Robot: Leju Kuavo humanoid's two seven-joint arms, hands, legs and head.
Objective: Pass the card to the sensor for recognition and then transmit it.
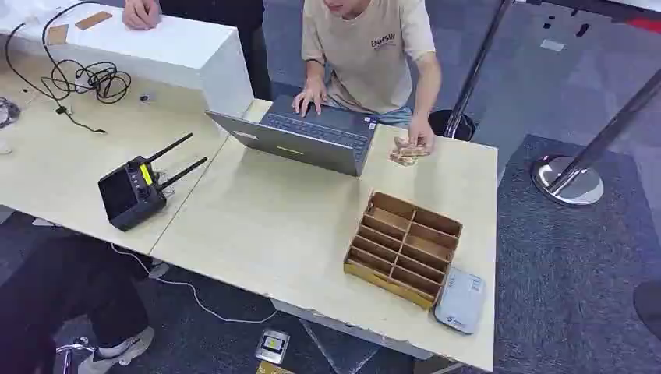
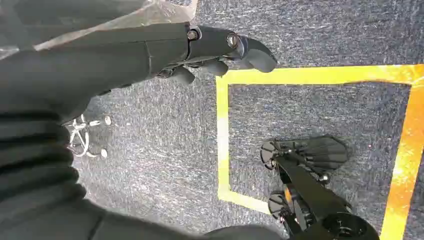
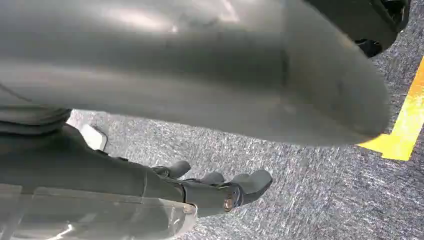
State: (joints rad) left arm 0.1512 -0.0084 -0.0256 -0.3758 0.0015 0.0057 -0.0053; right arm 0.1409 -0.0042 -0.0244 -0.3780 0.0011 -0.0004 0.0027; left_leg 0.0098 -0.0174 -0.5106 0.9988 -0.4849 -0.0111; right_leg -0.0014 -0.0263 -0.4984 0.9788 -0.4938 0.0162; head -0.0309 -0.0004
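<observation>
A: Cards (image 1: 405, 156) sit under a person's hand (image 1: 415, 142) on the surface (image 1: 273, 226) beside the laptop (image 1: 308, 139); probably thin, stiff and light, best pinched by an edge.

B: Print is too small to read; I take the grey pad (image 1: 460, 300) by the divided box (image 1: 404, 248) for the sensor. Left hand (image 2: 220, 50) and right hand (image 3: 220, 190) hang over carpet, fingers loosely spread, holding nothing.

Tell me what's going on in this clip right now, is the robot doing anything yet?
Yes, the right hand is moving. Both arms hang by the robot's sides: the left hand and right hand hold nothing, fingers loosely apart above the carpet. On the table sit a cardboard divider tray and, beside it, a grey sensor pad. A person across the table handles a small stack of cards next to a laptop.
</observation>
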